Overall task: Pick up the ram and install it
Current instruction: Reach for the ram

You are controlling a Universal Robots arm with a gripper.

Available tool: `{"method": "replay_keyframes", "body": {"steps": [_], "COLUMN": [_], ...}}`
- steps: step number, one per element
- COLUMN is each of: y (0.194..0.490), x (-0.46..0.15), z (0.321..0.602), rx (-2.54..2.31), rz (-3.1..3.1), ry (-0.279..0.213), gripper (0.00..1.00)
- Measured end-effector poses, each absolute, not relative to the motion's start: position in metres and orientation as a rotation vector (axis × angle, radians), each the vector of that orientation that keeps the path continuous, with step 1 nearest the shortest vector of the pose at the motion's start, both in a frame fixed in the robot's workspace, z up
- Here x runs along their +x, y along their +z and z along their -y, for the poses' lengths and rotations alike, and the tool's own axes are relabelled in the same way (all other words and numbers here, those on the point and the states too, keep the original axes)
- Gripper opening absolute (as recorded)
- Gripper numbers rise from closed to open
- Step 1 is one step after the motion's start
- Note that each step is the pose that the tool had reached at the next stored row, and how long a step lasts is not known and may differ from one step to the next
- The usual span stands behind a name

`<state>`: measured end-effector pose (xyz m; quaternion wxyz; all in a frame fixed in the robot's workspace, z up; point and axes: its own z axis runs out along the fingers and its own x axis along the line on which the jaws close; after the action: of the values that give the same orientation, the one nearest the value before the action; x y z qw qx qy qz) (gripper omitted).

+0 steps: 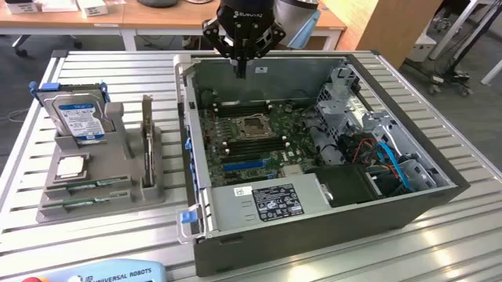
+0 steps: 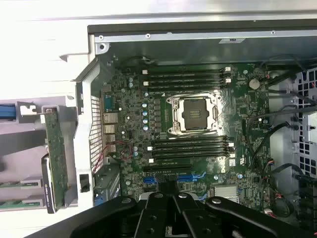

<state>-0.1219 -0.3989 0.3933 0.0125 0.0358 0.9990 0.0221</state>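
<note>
Two ram sticks, thin green boards, lie flat in the front slots of a grey holder (image 1: 154, 191) at the exterior view's left: one (image 1: 86, 186) behind the other (image 1: 82, 202). In the wrist view the same ram sticks (image 2: 17, 184) (image 2: 17, 202) peek in at the edge. My black gripper (image 1: 240, 71) hangs over the motherboard in the open computer case (image 1: 314, 235), well away from the holder. Its fingers are shut with nothing between them. In the wrist view the gripper (image 2: 170, 191) points down at the motherboard, with empty black ram slots (image 2: 185, 79) (image 2: 190, 146) on either side of the processor socket (image 2: 192, 115).
The holder also carries an upright hard drive (image 1: 79, 117), a tall expansion card (image 1: 147, 138) and a square silver processor (image 1: 70, 166). Inside the case sit a power supply (image 1: 271, 202), a drive cage (image 1: 345, 100) and cables (image 1: 384, 158). A teach pendant (image 1: 110, 273) lies at the table's front edge.
</note>
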Motion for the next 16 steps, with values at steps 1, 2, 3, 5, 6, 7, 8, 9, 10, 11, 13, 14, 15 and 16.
{"method": "replay_keyframes", "body": {"steps": [1,2,3,5,6,7,8,9,10,11,13,14,15,16], "y": [0.3933,0.3933,0.3933,0.3933,0.3933,0.3933,0.3933,0.3933,0.3933,0.3933,0.3933,0.3933,0.3933,0.3933], "x": [-0.1219,-0.1219,-0.1219,-0.1219,-0.1219,-0.1219,-0.1219,-0.1219,-0.1219,-0.1219,-0.1224,-0.1233,-0.1244,-0.1256], "z": [0.3988,0.3988,0.3989,0.3988,0.3988,0.3989,0.3989,0.3989,0.3988,0.3989,0.3989,0.3989,0.3989,0.3989], "rx": [0.112,0.110,0.109,0.109,0.109,0.109,0.109,0.109,0.108,0.108,0.108,0.108,0.108,0.108], "rz": [-3.114,-3.114,-3.114,-3.114,-3.114,-3.114,-3.114,-3.114,-3.114,-3.114,-3.114,-3.114,-3.114,-3.114], "ry": [0.069,0.069,0.069,0.069,0.069,0.069,0.069,0.069,0.069,0.069,0.069,0.069,0.069,0.069], "gripper": [0.10,0.10,0.10,0.10,0.10,0.10,0.10,0.10,0.10,0.10,0.10,0.10,0.10,0.10]}}
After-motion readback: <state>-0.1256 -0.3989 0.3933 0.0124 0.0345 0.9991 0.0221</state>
